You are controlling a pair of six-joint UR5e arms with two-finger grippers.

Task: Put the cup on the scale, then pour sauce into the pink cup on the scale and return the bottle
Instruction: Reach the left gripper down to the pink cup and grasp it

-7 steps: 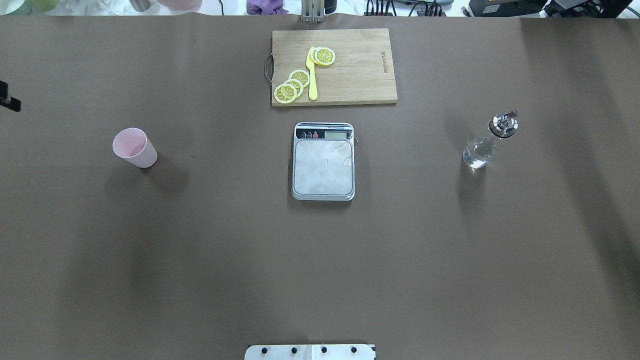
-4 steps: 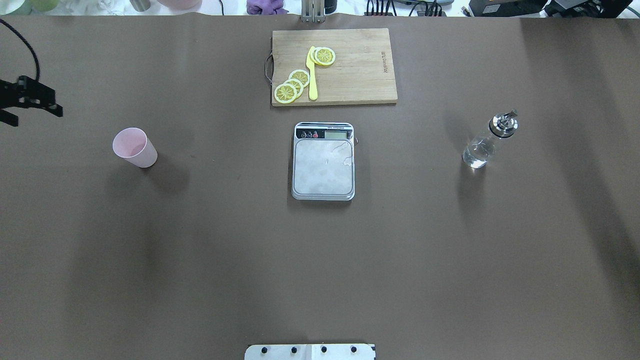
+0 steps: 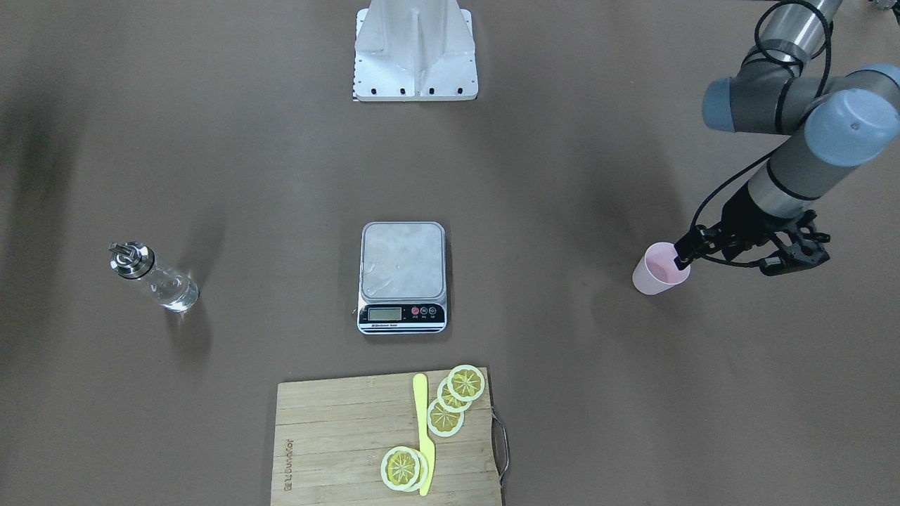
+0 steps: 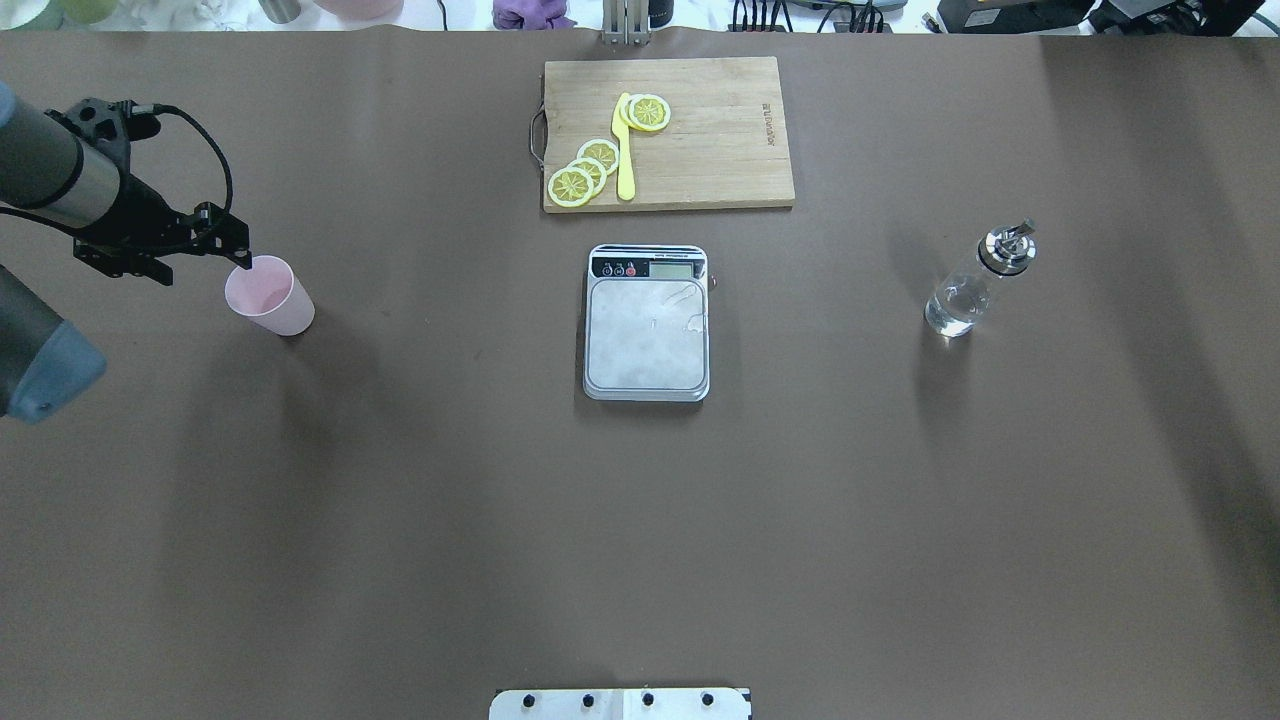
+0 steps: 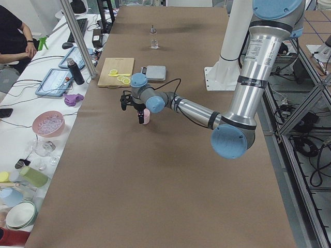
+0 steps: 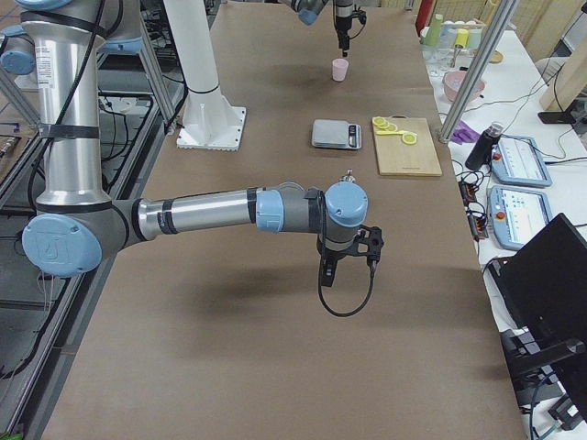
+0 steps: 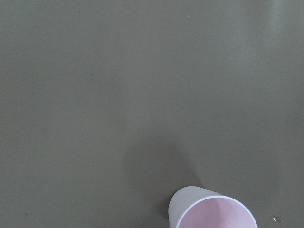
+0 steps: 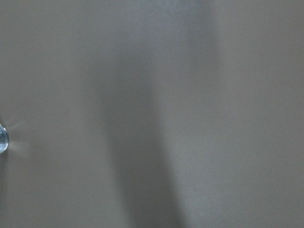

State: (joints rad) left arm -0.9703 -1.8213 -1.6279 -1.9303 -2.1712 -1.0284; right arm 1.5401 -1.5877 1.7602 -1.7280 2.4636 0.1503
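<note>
Cup (image 4: 268, 296) pale pink, upright, mouth up, nothing visible inside; stands on the brown table (image 4: 640, 520) at 9 o'clock of the scale (image 4: 647, 322), well apart from it, taking the overhead view as the dial. Left gripper (image 4: 240, 256) hangs tip-down over the cup's rim at roughly its 10 o'clock edge; no contact can be confirmed. Its fingers are spread, though the left wrist camera shows only the cup at its lower edge, no fingers. Scale carries nothing on top, display strip toward 12 o'clock. Bottle (image 4: 975, 285) upright at 3 o'clock of the scale, well apart, metal pourer on, clear sauce (image 4: 952, 312) barely visible through the glass. Right gripper (image 6: 328, 270) appears only in the right-end view, hanging above the table; its claw state cannot be told from there. Cutting board (image 4: 700, 150) with lemon slices (image 4: 585, 170) and a yellow knife (image 4: 624, 150) lies at 12 o'clock of the scale, near it. Judgement: first step in hand, the reach for the cup, grasp not yet made. Next move likely calls for settling the fingers on the rim or wall, closing gently so the light tumbler does not tip, then lifting and carrying toward 3 o'clock onto the scale.
</note>
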